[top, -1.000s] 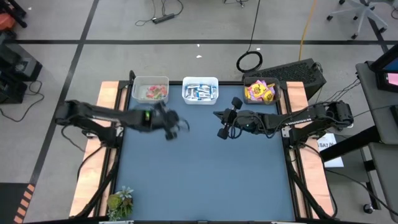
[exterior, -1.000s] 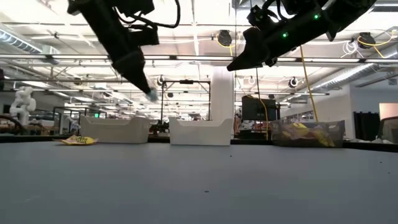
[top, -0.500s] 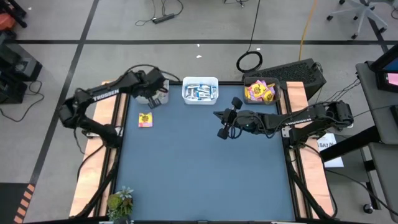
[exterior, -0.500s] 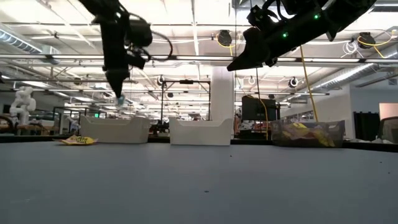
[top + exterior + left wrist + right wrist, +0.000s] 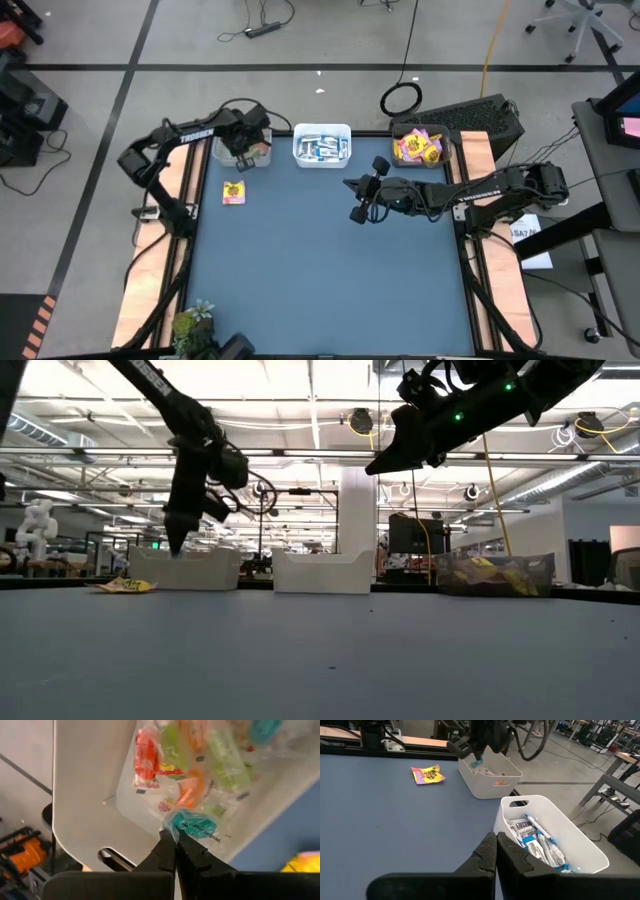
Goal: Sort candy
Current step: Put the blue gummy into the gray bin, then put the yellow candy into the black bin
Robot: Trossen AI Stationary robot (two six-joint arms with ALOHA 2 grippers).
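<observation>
Left gripper (image 5: 176, 836), since moved over the left bin (image 5: 262, 150), is pinching a teal candy (image 5: 192, 825), nearing release; right gripper (image 5: 357, 213) is hanging closed, empty.

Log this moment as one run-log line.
left gripper: shut on teal candy, over left bin | right gripper: shut, empty, mid-table | yellow packet: loose on table

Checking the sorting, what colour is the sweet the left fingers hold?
Teal small wrapped sweet, clearest in left wrist view.
</observation>
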